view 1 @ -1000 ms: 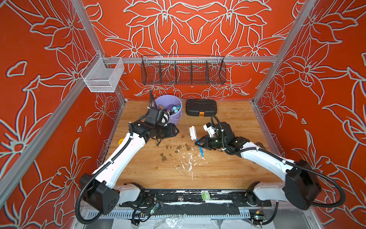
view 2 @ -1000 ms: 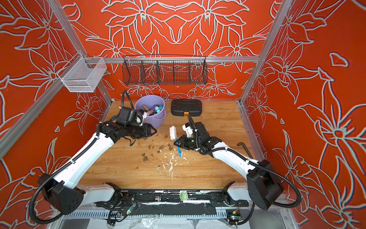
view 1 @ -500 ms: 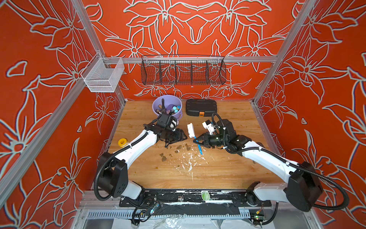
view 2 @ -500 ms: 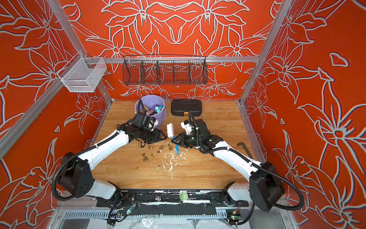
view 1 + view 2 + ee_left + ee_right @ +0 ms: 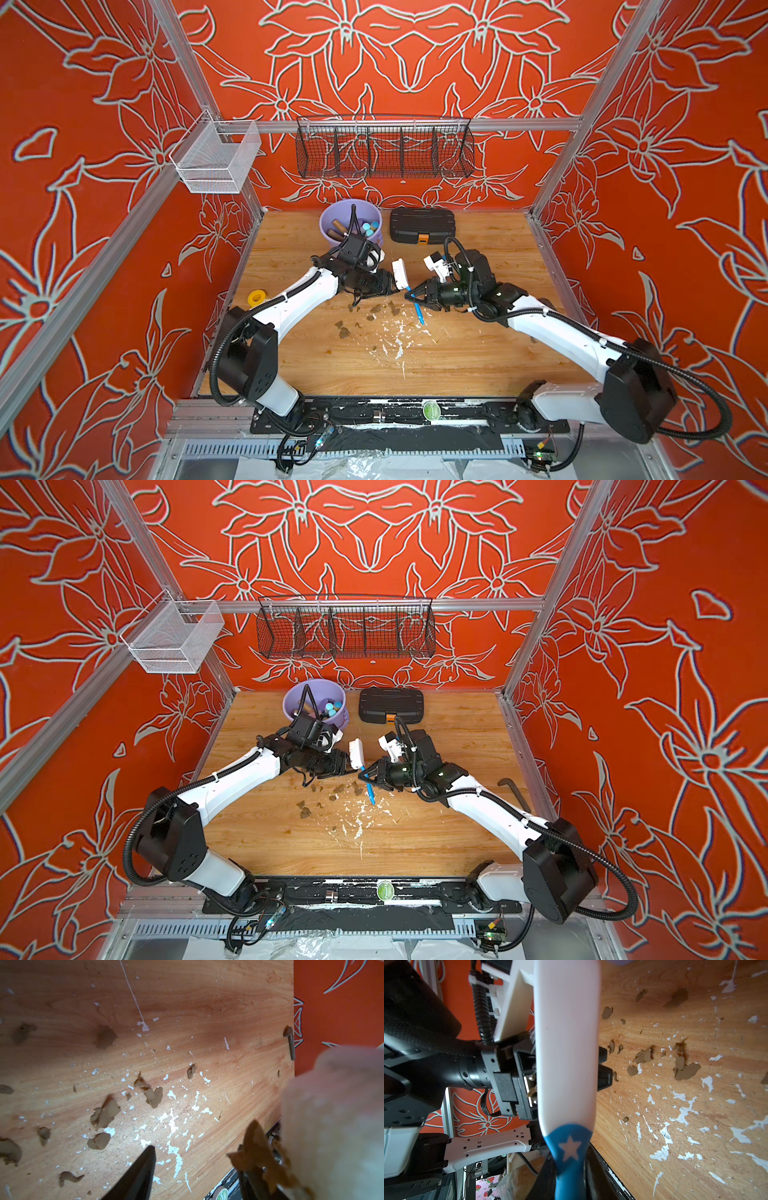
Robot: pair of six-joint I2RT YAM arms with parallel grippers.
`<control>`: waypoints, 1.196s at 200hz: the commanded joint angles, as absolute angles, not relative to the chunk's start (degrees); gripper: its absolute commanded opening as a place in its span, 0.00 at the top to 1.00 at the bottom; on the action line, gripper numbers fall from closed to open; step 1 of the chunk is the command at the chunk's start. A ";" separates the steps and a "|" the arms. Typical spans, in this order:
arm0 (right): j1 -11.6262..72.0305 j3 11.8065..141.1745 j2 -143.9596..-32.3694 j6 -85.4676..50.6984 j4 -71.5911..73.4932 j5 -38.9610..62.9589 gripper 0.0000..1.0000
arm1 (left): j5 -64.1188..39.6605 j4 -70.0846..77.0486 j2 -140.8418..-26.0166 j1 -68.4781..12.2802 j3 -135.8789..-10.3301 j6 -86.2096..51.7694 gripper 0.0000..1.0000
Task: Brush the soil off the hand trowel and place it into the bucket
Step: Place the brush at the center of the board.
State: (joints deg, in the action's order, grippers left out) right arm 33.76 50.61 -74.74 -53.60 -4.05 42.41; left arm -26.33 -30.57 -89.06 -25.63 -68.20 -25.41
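1. The counter (image 5: pixel 478 353): keep the brushing over its middle, where fallen soil already lies, so crumbs do not scatter toward the bucket.
2. The bucket (image 5: pixel 332 212) stands at the back of the counter, just behind the left arm's wrist. It is round and lavender and carries several handles and blue-capped things. Any drop into it, I judge, needs a clear path past that wrist.
3. The left gripper (image 5: pixel 388 286) hangs low over the counter. In the left wrist view its jaws are part-open, with only bare counter showing between them. A brown clump (image 5: pixel 255 1147) clings to one of its fingers. It is best swept off first, or it may smear whatever is gripped next.
4. The right gripper (image 5: pixel 409 296) holds the brush (image 5: pixel 399 273) by its blue handle, jaws narrow around it. The white head stands right against the left jaws. Short strokes away from the fingertips, with the bristles turned to the dirty side, should serve best.
5. The hand trowel: no blade shows in either jaws or on the counter. A wooden handle (image 5: pixel 337 226) leans in the bucket; I cannot tell whether it is the trowel's.
6. The soil (image 5: pixel 376 308) lies as small, dull-brown, putty-like clumps, flat and ragged. They sit among white flecks between the grippers and the robot's base.
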 commanded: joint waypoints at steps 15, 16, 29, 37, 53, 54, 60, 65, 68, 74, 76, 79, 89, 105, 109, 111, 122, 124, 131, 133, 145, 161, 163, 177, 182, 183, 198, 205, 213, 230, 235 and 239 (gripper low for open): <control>34.42 49.43 -75.03 -54.89 -3.07 44.83 1.00 | -21.12 -30.27 -87.81 -25.75 -70.26 -24.59 0.47; 34.39 49.37 -75.00 -55.00 -3.07 44.91 1.00 | -21.06 -30.21 -87.81 -25.75 -70.29 -24.60 0.48; 34.78 48.93 -74.80 -55.25 -3.16 45.68 1.00 | -19.72 -30.01 -88.22 -25.54 -70.90 -25.26 0.52; 35.07 48.70 -74.56 -55.16 -3.61 46.38 1.00 | -19.73 -29.74 -88.76 -25.21 -71.34 -25.51 0.52; 35.72 47.85 -73.15 -55.07 -4.92 46.54 1.00 | -19.63 -29.71 -90.26 -24.22 -72.10 -26.94 0.54; 35.70 47.75 -73.00 -55.05 -5.05 46.56 1.00 | -19.66 -29.71 -90.35 -24.15 -72.13 -27.01 0.54; 35.82 47.28 -72.32 -55.06 -5.60 46.53 1.00 | -19.80 -29.83 -91.10 -23.72 -72.45 -27.55 0.54; 35.86 46.85 -71.45 -55.02 -6.12 46.29 1.00 | -19.74 -30.14 -91.58 -23.43 -72.71 -27.67 0.55; 35.86 46.52 -70.93 -55.10 -6.56 46.05 1.00 | -19.51 -30.54 -91.98 -23.30 -72.95 -27.94 0.55; 35.86 46.00 -69.84 -54.98 -7.28 45.48 1.00 | -18.43 -31.94 -92.76 -23.13 -73.69 -28.28 0.55; 35.86 45.82 -69.45 -54.94 -7.53 45.27 1.00 | -18.21 -32.35 -93.06 -23.12 -73.90 -28.27 0.55; 35.86 45.61 -68.92 -55.00 -7.85 45.01 1.00 | -17.93 -32.88 -93.36 -23.12 -74.19 -28.30 0.55; 35.78 44.91 -67.33 -54.82 -8.90 43.75 1.00 | -17.44 -34.59 -94.35 -23.11 -74.77 -28.19 0.55; 35.53 43.28 -66.10 -55.40 -8.10 42.19 1.00 | -17.45 -36.20 -95.03 -23.10 -74.35 -28.58 0.55; 35.43 43.05 -66.16 -55.20 -8.46 41.59 1.00 | -17.91 -36.21 -94.97 -23.11 -73.96 -28.49 0.55; 35.47 43.15 -66.22 -55.00 -8.77 41.22 1.00 | -17.99 -36.25 -94.98 -23.12 -73.82 -28.52 0.55; 35.47 44.60 -67.08 -52.24 -13.15 39.11 1.00 | -17.74 -38.44 -94.76 -23.35 -73.97 -28.22 0.53; 35.43 44.83 -67.26 -51.82 -13.61 38.74 1.00 | -17.58 -38.97 -94.68 -23.48 -74.10 -28.02 0.53; 35.42 45.90 -67.76 -50.67 -16.04 37.28 1.00 | -16.09 -41.03 -94.42 -23.97 -74.60 -27.41 0.51; 35.42 46.21 -67.89 -50.09 -16.82 36.52 1.00 | -15.65 -41.79 -94.34 -24.10 -74.83 -27.20 0.50; 35.42 48.19 -68.29 -47.20 -20.37 32.49 1.00 | -13.75 -44.08 -93.09 -24.60 -74.79 -26.13 0.47; 35.36 50.63 -68.84 -42.80 -25.61 25.70 1.00 | -12.40 -43.27 -89.79 -24.61 -72.21 -25.74 0.42; 35.27 51.02 -68.93 -42.10 -26.40 24.80 1.00 | -12.22 -43.14 -89.38 -24.61 -71.93 -25.66 0.41; 35.10 53.22 -69.76 -38.08 -31.35 16.66 1.00 | -11.99 -41.42 -86.70 -24.61 -69.84 -25.22 0.40; 34.80 53.51 -69.94 -36.60 -31.87 14.68 1.00 | -11.94 -40.68 -85.70 -24.61 -69.17 -25.22 0.40; 34.76 53.56 -70.08 -36.41 -31.98 14.37 1.00 | -11.90 -40.51 -85.43 -24.61 -69.04 -25.18 0.40; 32.82 54.36 -71.57 -32.62 -34.83 10.37 1.00 | -12.32 -37.72 -82.87 -24.61 -66.82 -25.16 0.38; 31.81 54.36 -72.55 -30.63 -35.54 8.95 1.00 | -12.30 -37.08 -82.05 -24.55 -66.29 -25.15 0.37; 30.58 54.28 -73.57 -28.37 -36.10 6.77 1.00 | -12.22 -36.98 -81.52 -24.54 -66.12 -24.88 0.37; 26.02 53.60 -76.35 -25.14 -35.86 4.73 1.00 | -12.06 -37.07 -80.95 -24.52 -65.98 -24.21 0.36; 24.71 53.30 -77.09 -24.51 -35.29 4.75 1.00 | -12.02 -37.17 -80.87 -24.52 -65.99 -23.99 0.36; 23.55 53.25 -77.66 -23.88 -34.86 4.66 1.00 | -12.10 -37.18 -80.79 -24.52 -65.92 -23.94 0.36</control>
State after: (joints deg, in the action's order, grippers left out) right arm 28.69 53.45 -74.56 -31.57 -32.34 11.79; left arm -12.93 -38.15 -81.54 -24.47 -66.52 -25.34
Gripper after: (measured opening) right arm 0.234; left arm 0.637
